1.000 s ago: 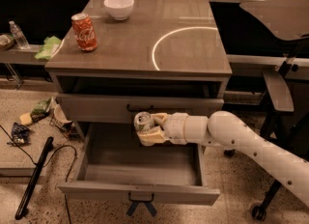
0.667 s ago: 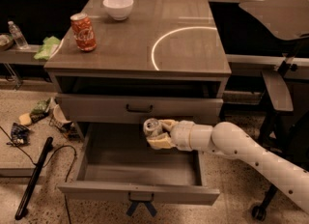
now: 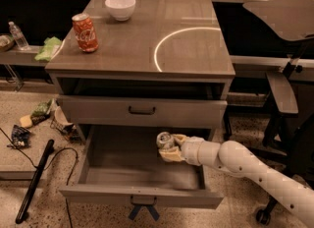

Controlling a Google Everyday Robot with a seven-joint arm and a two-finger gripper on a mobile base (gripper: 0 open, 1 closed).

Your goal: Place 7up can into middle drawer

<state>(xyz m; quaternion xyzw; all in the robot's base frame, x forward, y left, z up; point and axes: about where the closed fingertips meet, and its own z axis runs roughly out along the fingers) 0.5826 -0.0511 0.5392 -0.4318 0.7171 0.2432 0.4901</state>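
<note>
The white, jointed arm (image 3: 255,168) is reaching in from the right, and its tan two-finger gripper (image 3: 170,149) is hanging inside the opening of the wide, deep, grey-brown middle drawer (image 3: 142,196), over the right rear part of its floor. The fingers are clamping the small silver 7up can (image 3: 164,140) with a shiny metal top; the can is sitting at the gripper's left end, tilted, with its top facing up and away. Whether it is touching the drawer floor cannot be told. The drawer is standing pulled out, its front wall with a small dark handle (image 3: 142,201) lying below the gripper.

Just above the gripper, the shallower grey drawer (image 3: 98,111) with a dark bar handle (image 3: 142,110) is sitting closed. Well above and to the left, on the grey-brown cabinet top (image 3: 186,50), a red-orange cola can (image 3: 85,33) is standing upright, with a white round bowl (image 3: 120,7) behind it. Far to the gripper's left, a long black stick (image 3: 34,180) is lying on the speckled floor.
</note>
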